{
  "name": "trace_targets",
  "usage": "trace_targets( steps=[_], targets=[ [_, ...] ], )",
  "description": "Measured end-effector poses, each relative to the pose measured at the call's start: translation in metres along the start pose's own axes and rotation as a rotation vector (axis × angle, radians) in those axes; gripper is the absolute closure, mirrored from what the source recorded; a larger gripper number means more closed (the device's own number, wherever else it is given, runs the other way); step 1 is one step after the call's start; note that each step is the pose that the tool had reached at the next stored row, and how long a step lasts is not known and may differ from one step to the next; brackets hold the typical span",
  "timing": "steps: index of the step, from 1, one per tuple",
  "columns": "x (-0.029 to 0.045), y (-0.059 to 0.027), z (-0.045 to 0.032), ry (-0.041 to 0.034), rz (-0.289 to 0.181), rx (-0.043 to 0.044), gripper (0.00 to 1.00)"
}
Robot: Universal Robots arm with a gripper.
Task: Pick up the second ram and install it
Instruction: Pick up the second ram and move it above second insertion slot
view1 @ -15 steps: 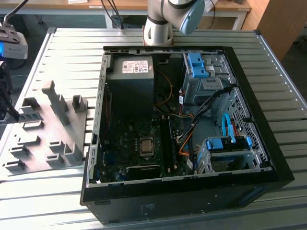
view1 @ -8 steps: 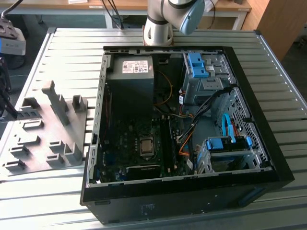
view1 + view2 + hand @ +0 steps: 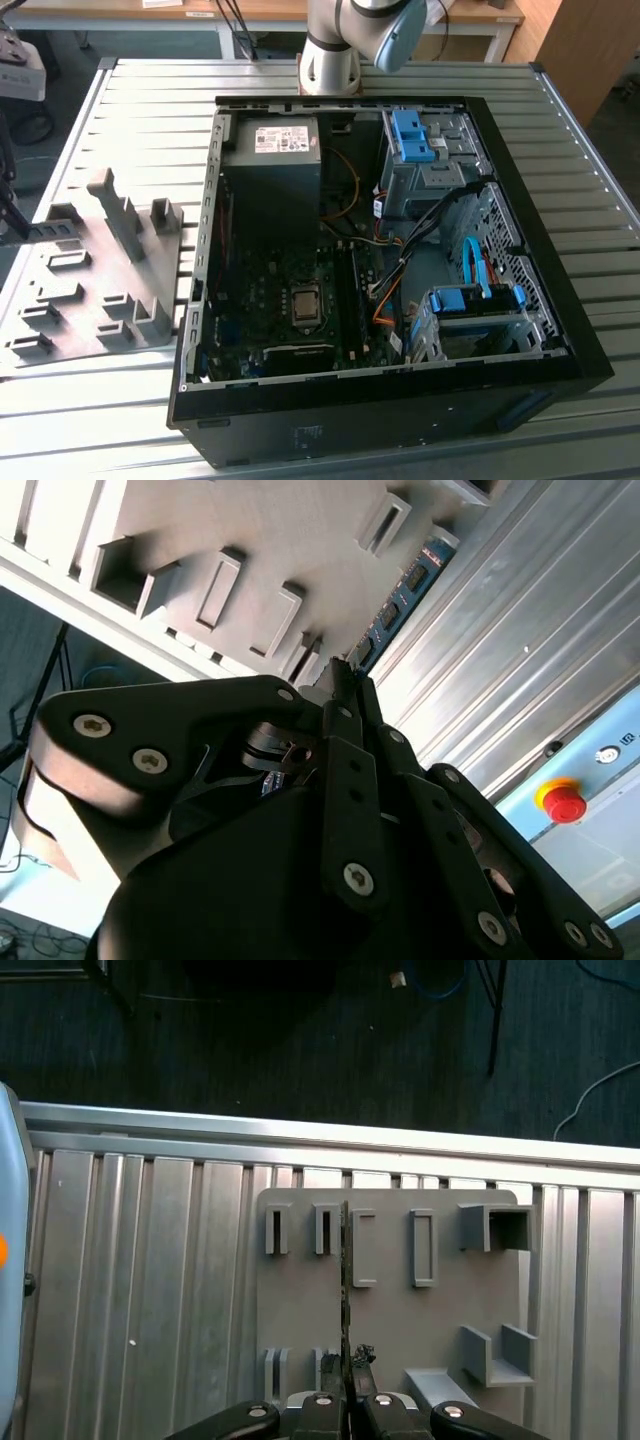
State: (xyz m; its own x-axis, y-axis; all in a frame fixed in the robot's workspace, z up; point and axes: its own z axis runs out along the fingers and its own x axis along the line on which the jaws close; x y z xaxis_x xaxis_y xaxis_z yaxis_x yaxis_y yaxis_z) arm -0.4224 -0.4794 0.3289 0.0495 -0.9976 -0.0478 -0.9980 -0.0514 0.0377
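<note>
The second ram appears edge-on in the first wrist view as a thin dark strip over the grey slotted tray. My gripper is shut on its near end. In the second wrist view the green board with black chips sticks out past my closed fingertips, running along the edge of the tray. Whether the stick touches the tray I cannot tell. The black motherboard sockets lie inside the open computer case, far from the gripper.
The tray lies on the ribbed metal table at the exterior view's left, beside the case. Several upright slot walls rise from it. The arm's base stands behind the case. Cables and blue drive brackets crowd the case's right half.
</note>
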Motion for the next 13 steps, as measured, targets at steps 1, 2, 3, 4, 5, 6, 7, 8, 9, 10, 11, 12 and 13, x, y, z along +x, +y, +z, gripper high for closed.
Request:
trace_targets(
  steps=[1, 2, 3, 4, 5, 6, 7, 8, 9, 10, 11, 12, 13],
  targets=[
    [-0.0001, 0.0001, -0.0015, 0.0, 0.0, 0.0001, 0.86],
    [-0.0002, 0.0001, -0.0032, 0.0, 0.0, 0.0, 0.86],
    [-0.0002, 0.0002, -0.0049, 0.0, 0.0, 0.0, 0.86],
    [-0.0003, 0.0002, -0.0067, 0.0, 0.0, 0.0, 0.86],
    [-0.0004, 0.0003, -0.0084, 0.0, 0.0, 0.0, 0.86],
    [-0.0005, 0.0004, -0.0102, 0.0, 0.0, 0.0, 0.86],
    [-0.0006, 0.0004, -0.012, 0.0, 0.0, 0.0, 0.86],
    [-0.0007, 0.0005, -0.014, 0.0, 0.0, 0.0, 0.86],
    [-0.0008, 0.0006, -0.0162, 0.0, 0.0, 0.0, 0.86],
    [-0.0009, 0.0007, -0.0184, 0.0, 0.0, 0.0, 0.86],
    [-0.001, 0.0008, -0.0209, 0.0, 0.0, 0.0001, 0.86],
    [-0.0011, 0.0009, -0.0237, 0.0001, 0.0, -0.0001, 0.86],
    [-0.0013, 0.001, -0.0266, 0.0, 0.0, 0.0, 0.86]
  ],
)
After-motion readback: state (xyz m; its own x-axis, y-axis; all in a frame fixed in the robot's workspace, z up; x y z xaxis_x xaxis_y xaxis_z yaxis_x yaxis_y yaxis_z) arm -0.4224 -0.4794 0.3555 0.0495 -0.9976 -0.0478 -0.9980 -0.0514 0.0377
